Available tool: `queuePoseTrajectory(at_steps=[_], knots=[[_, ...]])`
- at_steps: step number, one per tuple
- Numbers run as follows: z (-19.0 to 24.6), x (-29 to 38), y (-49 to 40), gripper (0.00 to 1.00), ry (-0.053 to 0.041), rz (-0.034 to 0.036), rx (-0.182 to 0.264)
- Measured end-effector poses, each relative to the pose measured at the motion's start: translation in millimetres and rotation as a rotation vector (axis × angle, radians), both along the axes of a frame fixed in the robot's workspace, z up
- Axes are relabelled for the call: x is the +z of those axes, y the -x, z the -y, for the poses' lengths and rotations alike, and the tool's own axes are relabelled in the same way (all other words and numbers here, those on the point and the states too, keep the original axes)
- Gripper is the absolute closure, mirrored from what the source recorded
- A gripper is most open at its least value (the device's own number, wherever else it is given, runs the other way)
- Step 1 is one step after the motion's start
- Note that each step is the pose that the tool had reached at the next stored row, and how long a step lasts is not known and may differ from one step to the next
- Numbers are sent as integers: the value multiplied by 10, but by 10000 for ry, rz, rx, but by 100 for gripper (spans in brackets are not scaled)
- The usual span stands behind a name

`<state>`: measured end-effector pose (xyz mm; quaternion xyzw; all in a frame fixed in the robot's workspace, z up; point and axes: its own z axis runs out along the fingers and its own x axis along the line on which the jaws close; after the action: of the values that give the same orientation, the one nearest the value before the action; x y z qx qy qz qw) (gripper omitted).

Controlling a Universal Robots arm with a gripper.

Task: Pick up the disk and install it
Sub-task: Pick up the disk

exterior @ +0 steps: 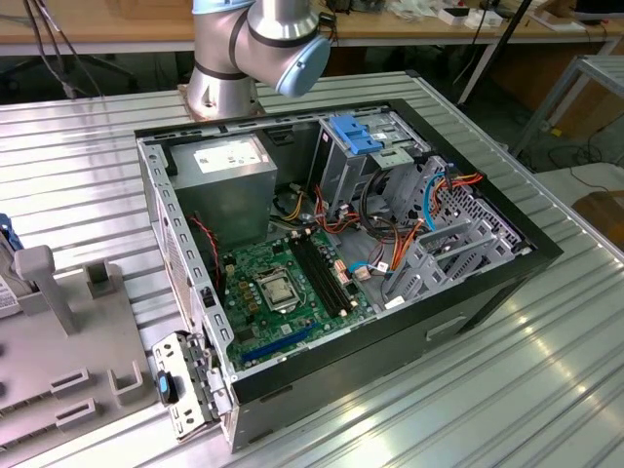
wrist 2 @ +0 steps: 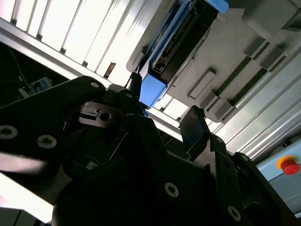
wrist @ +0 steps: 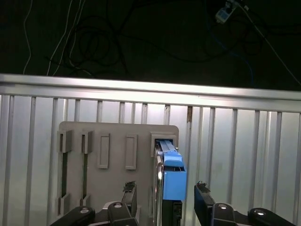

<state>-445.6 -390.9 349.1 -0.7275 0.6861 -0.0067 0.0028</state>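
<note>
Disk (wrist: 170,181) not gripped yet: gripper (wrist: 165,194) is part open w/ nothing in it. Fingers (wrist: 203,197) straddle the disk, one per side. First wrist view shows a gap on both sides, no contact. Disk stands on edge in an end slot of grey fixture (wrist: 113,141), blue rail towards the cam, dark body behind it. More slots run alongside in the same fixture. In second wrist view the disk is seen edge-on, blue rail end just beside one fingertip; can't tell if they touch there. Fixture lies flat on ribbed alu table (wrist: 235,141). Second wrist view also has a red button (wrist 2: 288,165) on a pale blue box. Exterior view: arm (exterior: 258,44) base sits on the table beyond PC case (exterior: 468,292); case lies on its side, open. Inside: green board (exterior: 283,283), PSU (exterior: 229,171) in the far corner on exterior view's left, cage (exterior: 356,136) w/ blue tab beside it, cable bundles nearby. Fixture is at exterior view's left, near the case, not touching.
</note>
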Motion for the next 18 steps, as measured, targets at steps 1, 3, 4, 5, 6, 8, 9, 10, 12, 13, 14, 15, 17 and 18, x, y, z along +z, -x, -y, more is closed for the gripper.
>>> queuePoseTrajectory(at_steps=[1, 3, 4, 5, 6, 8, 9, 10, 12, 13, 14, 15, 17, 18], knots=[[0, 0, 0, 40, 0, 0, 0], [0, -1, 0, 40, 0, 0, 0], [0, -1, 0, 40, 0, 1, 0], [0, -4, 0, 40, 0, 1, -1], [0, -13, 0, 40, -1, 3, 0], [-11, -31, 1, 40, 0, 1, -2], [-18, -40, 1, 40, 0, 2, -2], [-22, -55, 0, 40, -1, 3, -1], [-23, -82, 0, 40, 0, 1, 0], [-23, -106, 0, 40, 0, 1, 0], [-23, -139, 0, 40, 0, 1, 0], [-23, -155, 0, 40, 0, 1, 0], [-23, -193, 0, 40, 0, 0, 0], [-23, -214, 0, 40, 0, 1, 0]])
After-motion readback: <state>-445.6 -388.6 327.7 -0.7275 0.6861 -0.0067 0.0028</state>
